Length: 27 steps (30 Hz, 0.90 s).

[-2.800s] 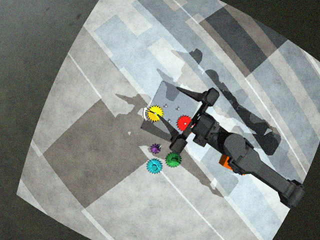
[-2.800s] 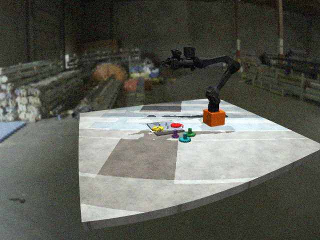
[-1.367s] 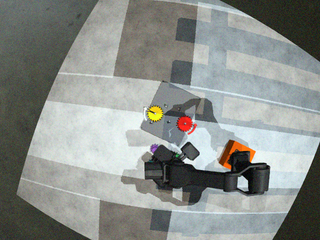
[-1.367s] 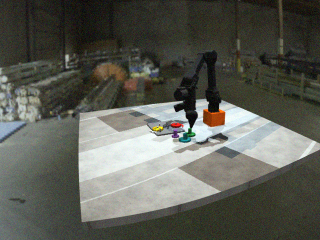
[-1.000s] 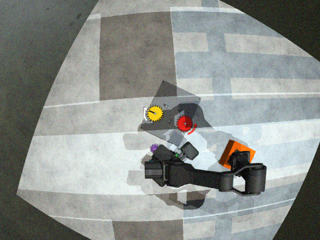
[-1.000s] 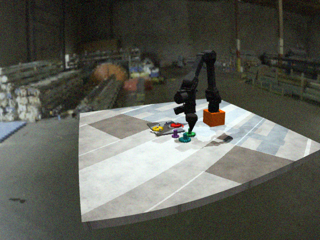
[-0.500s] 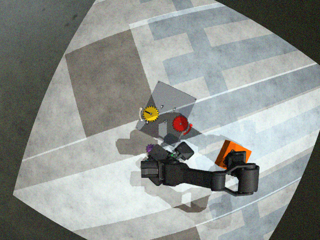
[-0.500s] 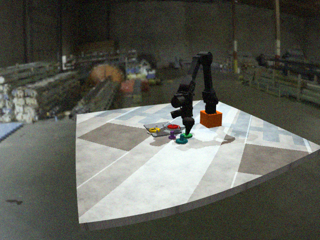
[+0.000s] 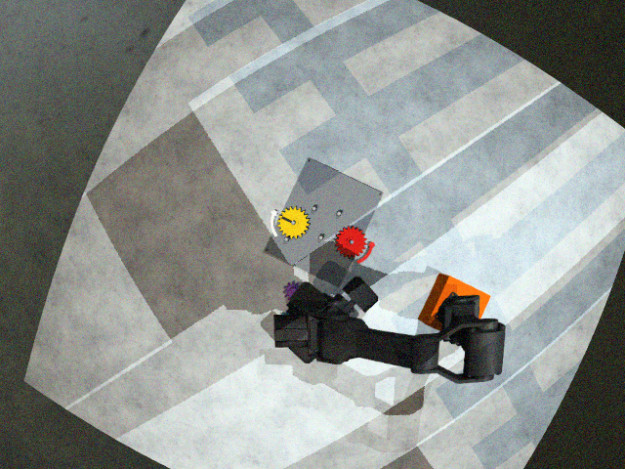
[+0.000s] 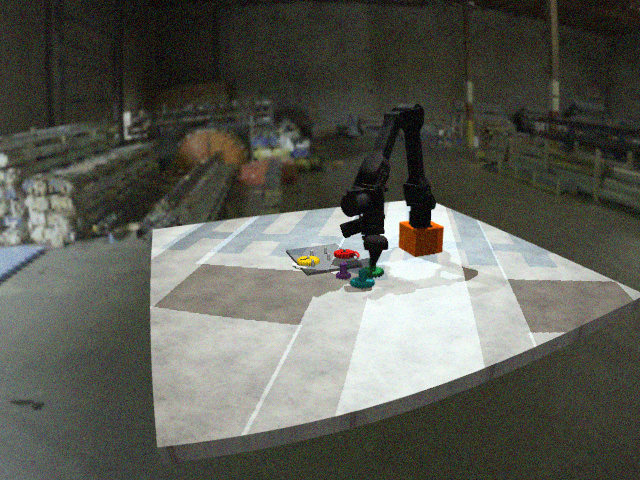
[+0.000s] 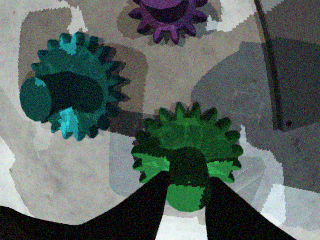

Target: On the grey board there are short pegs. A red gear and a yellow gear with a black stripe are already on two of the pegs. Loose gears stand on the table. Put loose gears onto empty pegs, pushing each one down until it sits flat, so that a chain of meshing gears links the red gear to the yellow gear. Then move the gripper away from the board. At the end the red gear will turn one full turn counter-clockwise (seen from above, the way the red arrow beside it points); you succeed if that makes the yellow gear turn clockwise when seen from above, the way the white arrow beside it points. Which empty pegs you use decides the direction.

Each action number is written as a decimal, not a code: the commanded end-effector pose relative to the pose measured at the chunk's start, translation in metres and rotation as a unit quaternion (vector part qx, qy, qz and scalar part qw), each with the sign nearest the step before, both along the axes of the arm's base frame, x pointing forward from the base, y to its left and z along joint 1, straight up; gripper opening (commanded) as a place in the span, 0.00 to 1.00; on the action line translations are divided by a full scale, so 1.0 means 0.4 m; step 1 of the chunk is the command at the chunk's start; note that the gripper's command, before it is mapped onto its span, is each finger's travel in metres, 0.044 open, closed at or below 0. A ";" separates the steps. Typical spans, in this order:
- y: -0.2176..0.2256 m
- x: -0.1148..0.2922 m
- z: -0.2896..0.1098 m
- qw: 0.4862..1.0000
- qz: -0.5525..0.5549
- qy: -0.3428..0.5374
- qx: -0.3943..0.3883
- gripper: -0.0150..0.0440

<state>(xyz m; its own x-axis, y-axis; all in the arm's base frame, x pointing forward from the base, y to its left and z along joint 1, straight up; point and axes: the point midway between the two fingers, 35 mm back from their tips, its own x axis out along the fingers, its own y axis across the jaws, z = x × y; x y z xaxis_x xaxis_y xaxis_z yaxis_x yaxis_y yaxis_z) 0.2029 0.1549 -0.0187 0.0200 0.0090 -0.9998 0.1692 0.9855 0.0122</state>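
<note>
The grey board (image 9: 348, 187) (image 11: 300, 90) bears the yellow gear (image 9: 299, 230) (image 10: 308, 261) with a black stripe, the red gear (image 9: 348, 235) (image 10: 345, 254) and several empty pegs, one peg (image 9: 321, 236) between the two gears. My gripper (image 11: 188, 182) (image 10: 373, 266) is shut on the knob of the green gear (image 11: 187, 125) (image 10: 381, 271), which is at table height beside the board. The teal gear (image 11: 65, 60) (image 10: 362, 283) stands close to it. The small purple gear (image 11: 170, 30) (image 10: 343, 274) (image 9: 291, 289) stands nearer the board. In the top view the arm hides the green gear.
The orange block (image 9: 472, 290) (image 10: 421, 239) under the arm's base is to the right of the board. A red arrow (image 9: 371, 249) lies beside the red gear and a white arrow (image 9: 272, 222) beside the yellow gear. The teal gear's knob stands up beside the gripper.
</note>
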 end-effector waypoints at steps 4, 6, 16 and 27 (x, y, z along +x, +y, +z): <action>-0.001 0.001 0.000 1.000 -0.001 -0.002 -0.001 0.25; 0.001 0.002 0.004 1.000 -0.001 -0.002 -0.001 0.25; 0.015 0.011 0.067 1.000 -0.001 -0.002 -0.001 0.25; 0.026 0.014 0.142 1.000 -0.001 -0.002 0.000 0.25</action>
